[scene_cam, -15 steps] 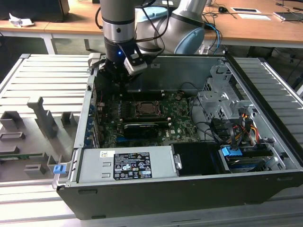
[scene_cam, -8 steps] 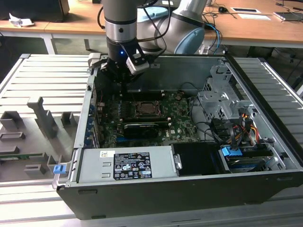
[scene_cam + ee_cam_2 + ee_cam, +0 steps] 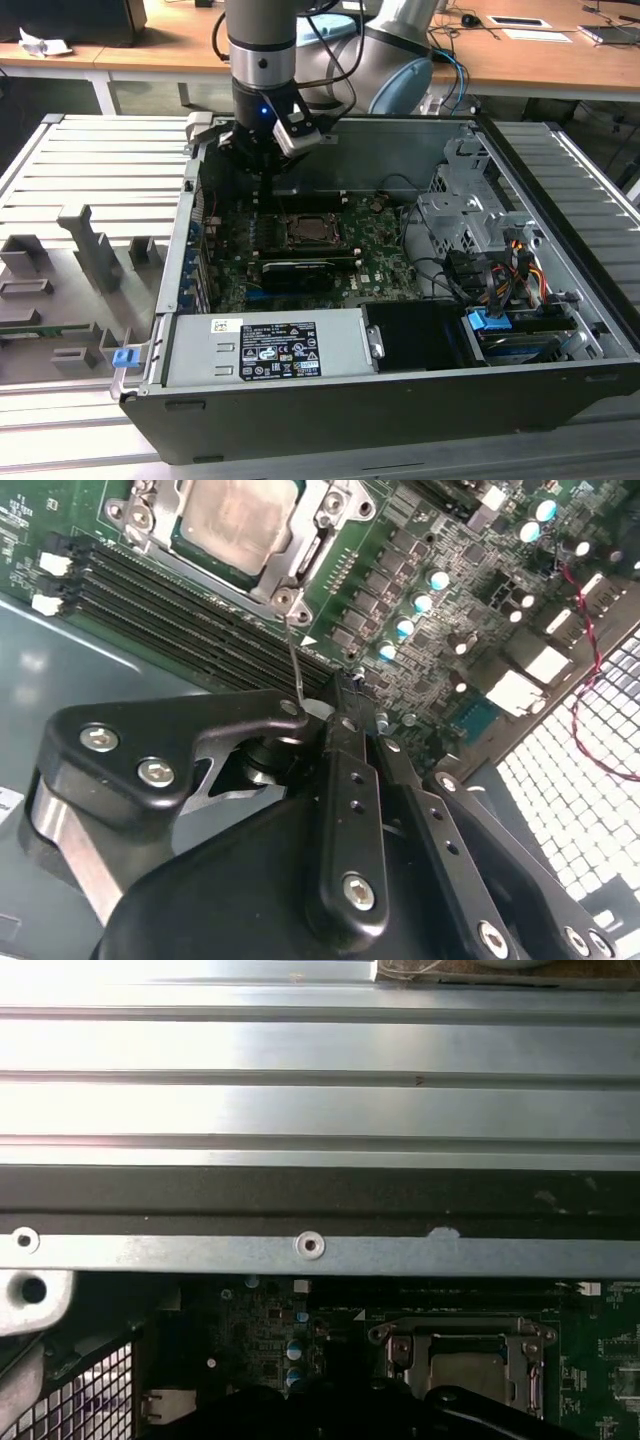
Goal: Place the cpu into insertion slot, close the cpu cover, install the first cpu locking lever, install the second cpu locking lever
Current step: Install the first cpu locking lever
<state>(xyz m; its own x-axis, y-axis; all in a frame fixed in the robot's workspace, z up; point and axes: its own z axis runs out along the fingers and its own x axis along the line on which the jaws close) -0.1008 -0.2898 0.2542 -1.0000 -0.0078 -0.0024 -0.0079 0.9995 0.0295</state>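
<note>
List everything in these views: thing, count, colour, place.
computer case: one, dark grey, open, centre of the exterior view
circuit board: one, green, inside the case
cpu: one, dull grey, mid-board, framed by the cover
cpu cover: one, silvery, lying flat around the cpu
lever: one, thin, silvery, from the cover's corner toward the gripper
memory slots: several, black, beside the cover
power supply: one, silvery, along the case's near wall
cables: one bundle, mixed colours, exterior view's right
fixture tray: one, grey, exterior view's left
arm: one, grey, above the case
gripper: one, black, at the lever's end
</note>
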